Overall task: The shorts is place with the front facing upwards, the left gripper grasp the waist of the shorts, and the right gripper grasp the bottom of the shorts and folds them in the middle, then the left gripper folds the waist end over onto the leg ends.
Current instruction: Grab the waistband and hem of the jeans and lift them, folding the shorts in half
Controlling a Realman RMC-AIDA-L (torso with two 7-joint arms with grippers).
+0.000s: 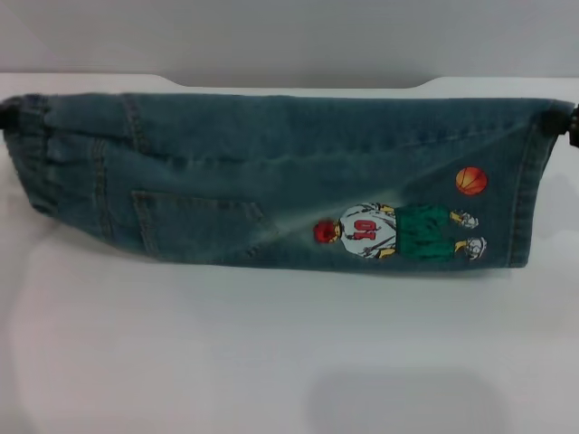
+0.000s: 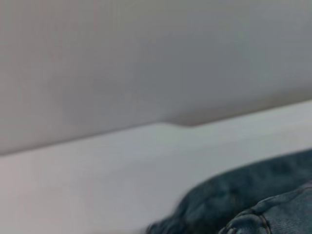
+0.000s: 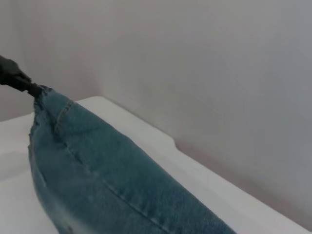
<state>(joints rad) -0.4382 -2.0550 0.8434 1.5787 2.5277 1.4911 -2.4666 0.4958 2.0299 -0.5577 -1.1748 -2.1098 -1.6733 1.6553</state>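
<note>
Fingers of both grippers, left gripper (image 1: pixel 7 116) and right gripper (image 1: pixel 572 122), seemingly pinch the shorts (image 1: pixel 289 172), stretching them taut above the table (image 1: pixel 181 362), halves hanging together folded.

Light even and diffuse, cool, no glare; white table (image 1: pixel 271 362) bright, with a soft shadow band under the shorts (image 1: pixel 271 172) and a faint dark blotch near the bottom edge in the head view. Head view slightly soft overall. Left wrist view heavily blurred, denim smeared; right wrist view sharper, denim stitching legible, wall plain.
</note>
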